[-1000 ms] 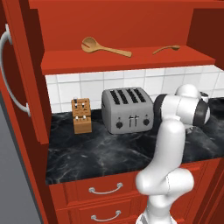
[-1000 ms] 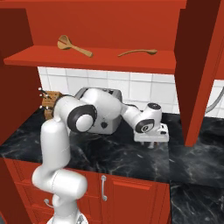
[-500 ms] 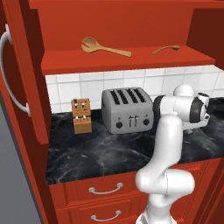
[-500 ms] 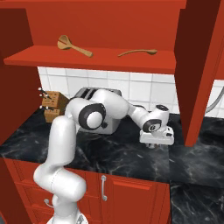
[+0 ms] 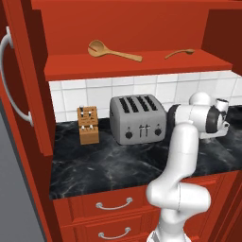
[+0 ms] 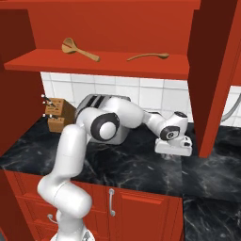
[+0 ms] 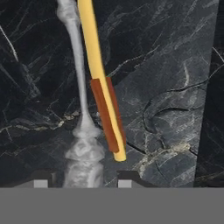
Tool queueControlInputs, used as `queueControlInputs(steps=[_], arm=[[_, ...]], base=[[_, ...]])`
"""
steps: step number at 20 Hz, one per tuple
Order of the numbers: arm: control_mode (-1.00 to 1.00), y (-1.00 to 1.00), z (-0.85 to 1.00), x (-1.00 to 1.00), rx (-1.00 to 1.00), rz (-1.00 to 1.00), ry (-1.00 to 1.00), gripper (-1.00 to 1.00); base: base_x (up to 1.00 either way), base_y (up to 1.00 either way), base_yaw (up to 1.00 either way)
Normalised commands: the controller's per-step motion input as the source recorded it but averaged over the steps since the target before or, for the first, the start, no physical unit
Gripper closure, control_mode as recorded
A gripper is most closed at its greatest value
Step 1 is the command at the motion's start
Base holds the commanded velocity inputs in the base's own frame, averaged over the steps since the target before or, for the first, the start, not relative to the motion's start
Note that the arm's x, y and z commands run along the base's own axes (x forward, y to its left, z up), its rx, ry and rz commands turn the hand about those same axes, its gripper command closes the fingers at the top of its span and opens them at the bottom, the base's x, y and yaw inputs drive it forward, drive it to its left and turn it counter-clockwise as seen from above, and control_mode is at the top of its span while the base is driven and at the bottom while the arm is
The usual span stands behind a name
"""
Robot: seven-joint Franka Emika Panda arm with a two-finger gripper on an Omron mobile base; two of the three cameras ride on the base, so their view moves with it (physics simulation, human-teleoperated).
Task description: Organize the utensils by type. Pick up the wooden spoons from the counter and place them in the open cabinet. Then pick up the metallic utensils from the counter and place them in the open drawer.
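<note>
Both wooden spoons (image 5: 113, 52) (image 5: 179, 53) lie on the shelf of the open cabinet (image 5: 137, 67), seen again as spoons (image 6: 80, 49) (image 6: 148, 57) above the shelf (image 6: 94, 67). On the black counter (image 7: 175, 65) a silver metal spoon (image 7: 78, 65) lies beside a gold piece (image 7: 98, 65) with a red-brown sleeve. My gripper (image 7: 83, 179) points down at them, open, its tips on either side of the silver spoon's wide end without touching. In the right base view the gripper (image 6: 173, 153) hovers just over the counter (image 6: 132, 164). No open drawer is in view.
A silver toaster (image 5: 138, 118) and a wooden knife block (image 5: 88, 124) stand against the tiled wall. The cabinet door (image 5: 28, 80) hangs open at the left. A red cabinet side panel (image 6: 214, 80) drops close to the right of the hand. Closed red fronts (image 5: 113, 204) sit under the counter.
The hand has shifted slightly right along the counter, low over the metal utensils. Its jaws have narrowed from wide open to about half.
</note>
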Motion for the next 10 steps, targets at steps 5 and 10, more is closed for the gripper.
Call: queueControlInputs(steps=[5,10], arm=[[-1.00,0.00,-0.47,0.01,0.01,0.00,0.13,1.00],[-1.00,0.00,-0.47,0.00,0.03,0.00,0.14,1.00]], base=[[0.00,0.00,0.00],[0.00,0.00,0.00]])
